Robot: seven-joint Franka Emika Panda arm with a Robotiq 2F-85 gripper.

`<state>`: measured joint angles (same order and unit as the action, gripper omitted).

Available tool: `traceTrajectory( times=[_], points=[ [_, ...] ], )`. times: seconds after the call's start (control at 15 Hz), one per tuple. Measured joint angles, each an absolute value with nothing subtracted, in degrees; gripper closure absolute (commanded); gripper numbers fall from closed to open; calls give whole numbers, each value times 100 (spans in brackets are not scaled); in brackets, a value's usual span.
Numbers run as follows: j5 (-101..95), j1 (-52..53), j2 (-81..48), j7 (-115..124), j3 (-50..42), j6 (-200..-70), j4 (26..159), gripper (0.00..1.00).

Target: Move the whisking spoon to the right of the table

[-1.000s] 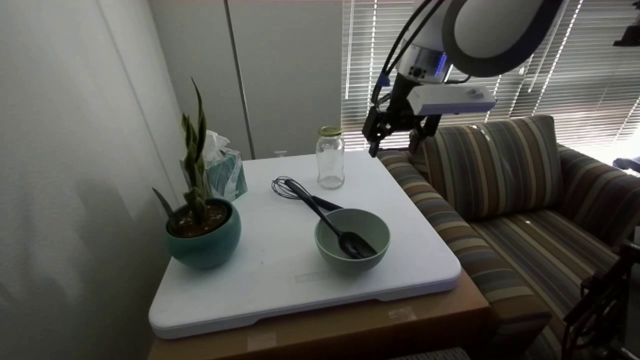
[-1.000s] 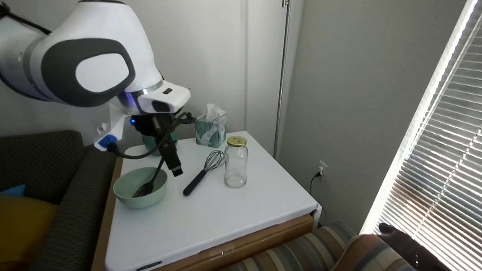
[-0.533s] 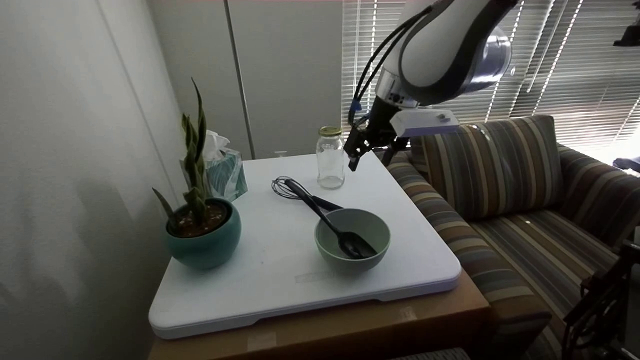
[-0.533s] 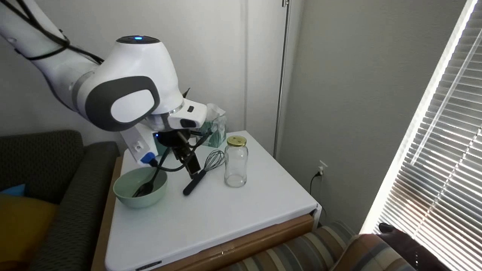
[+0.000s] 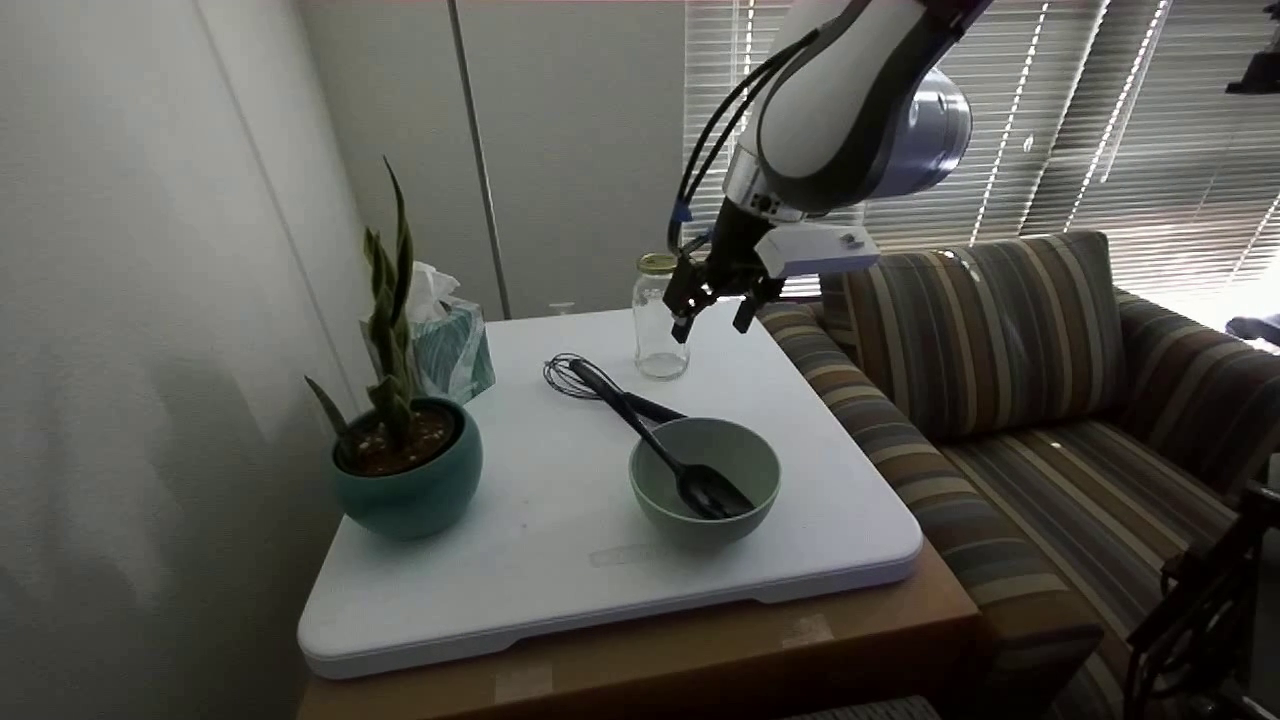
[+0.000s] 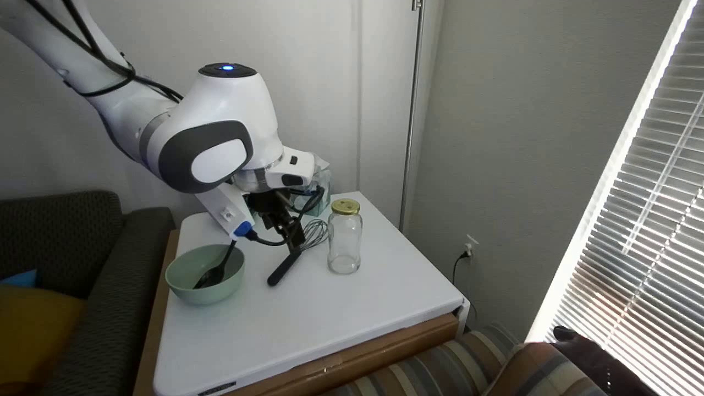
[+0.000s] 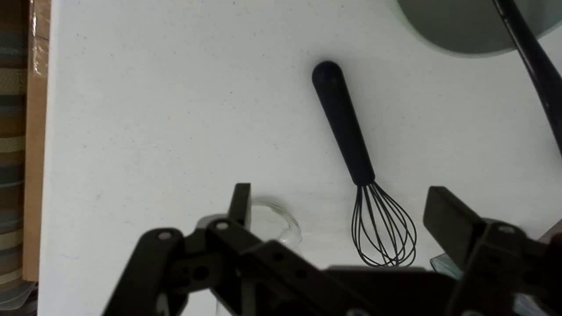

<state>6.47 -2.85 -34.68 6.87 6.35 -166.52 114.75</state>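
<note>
The whisking spoon lies flat on the white table (image 5: 520,570), its black handle (image 5: 655,408) partly behind the bowl in an exterior view. In an exterior view its handle (image 6: 284,268) shows fully, and my gripper (image 6: 296,245) overlaps its neck. In the wrist view the whisking spoon (image 7: 344,127) points its wire head between my open fingers, below them and untouched. My gripper (image 7: 340,193) is open and empty. In an exterior view my gripper (image 5: 712,328) hangs above the table near the jar, with a gap between its fingertips.
A green bowl (image 5: 650,505) holds a plain black spoon (image 5: 710,490). A glass jar (image 6: 345,242) stands close beside the whisk head and also shows in the wrist view (image 7: 276,219). A tissue box (image 5: 455,350) and potted plant (image 5: 410,490) stand along the wall side. A striped armchair (image 5: 985,340) adjoins the table.
My gripper has moved a little way above the table, leftward in an exterior view, to over the whisk and near the jar. It stays open. The whisk, bowl and jar have not moved.
</note>
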Motion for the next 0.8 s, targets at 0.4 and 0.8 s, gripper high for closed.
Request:
traceTrajectory(
  times=[0.4, 0.8],
  points=[
    [369, 163, -3803, 675, 311, -16551, 11322, 0],
    [-348, 764, -4232, 648, -78, -16265, 10723, 0]
  ],
)
